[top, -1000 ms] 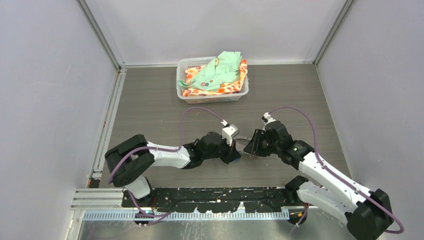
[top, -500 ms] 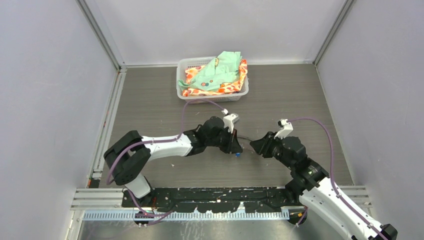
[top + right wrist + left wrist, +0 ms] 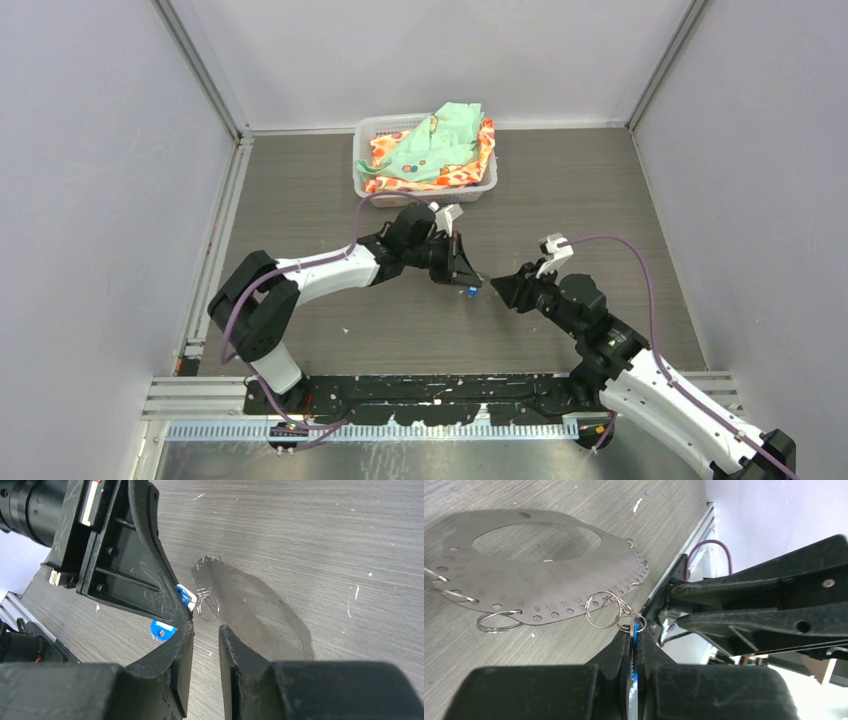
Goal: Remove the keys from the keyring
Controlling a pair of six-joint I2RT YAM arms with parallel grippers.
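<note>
My left gripper [image 3: 463, 279] is shut on the keys [image 3: 470, 292]. In the left wrist view the blue tag and a silver piece [image 3: 637, 628] sit pinched between its jaws. Little silver loops [image 3: 605, 610] link the keys to the keyring [image 3: 539, 575], a flat grey plate with a big hole, just beyond my fingertips. My right gripper [image 3: 497, 290] is open and empty, facing the left gripper a short way off. In the right wrist view its jaws [image 3: 206, 630] stand slightly apart just before the keyring [image 3: 250, 610], with the blue tag [image 3: 162, 629] to their left.
A white basket [image 3: 358, 165] of coloured cloths stands at the back, just behind the left arm. Grey walls enclose the table on three sides. A metal rail [image 3: 215, 250] runs along the left edge.
The right arm has swung back and lifted, and its gripper now points at the plate from the right. The left gripper has moved away from me with the keys.
</note>
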